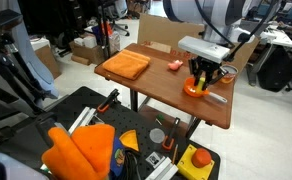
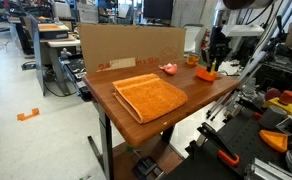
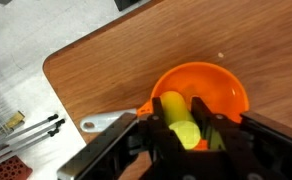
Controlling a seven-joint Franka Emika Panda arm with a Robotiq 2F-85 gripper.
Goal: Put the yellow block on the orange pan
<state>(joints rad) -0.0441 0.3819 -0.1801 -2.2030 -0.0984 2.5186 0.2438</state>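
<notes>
The orange pan (image 3: 208, 92) sits on the wooden table, its grey handle (image 3: 111, 122) pointing left in the wrist view. It also shows in both exterior views (image 1: 194, 88) (image 2: 206, 74), under the gripper. My gripper (image 3: 184, 128) hangs right over the pan with the yellow block (image 3: 180, 122) between its fingers, the block's far end inside the pan's bowl. The fingers look shut on the block. In both exterior views the block shows between the fingers.
A flat folded orange cloth (image 1: 126, 65) (image 2: 149, 94) lies on the table. A small pink thing (image 1: 175, 65) (image 2: 168, 69) sits between cloth and pan. A cardboard wall (image 2: 131, 44) stands along one table edge. Tool clutter, including a yellow box (image 1: 197, 160), lies on a black workbench.
</notes>
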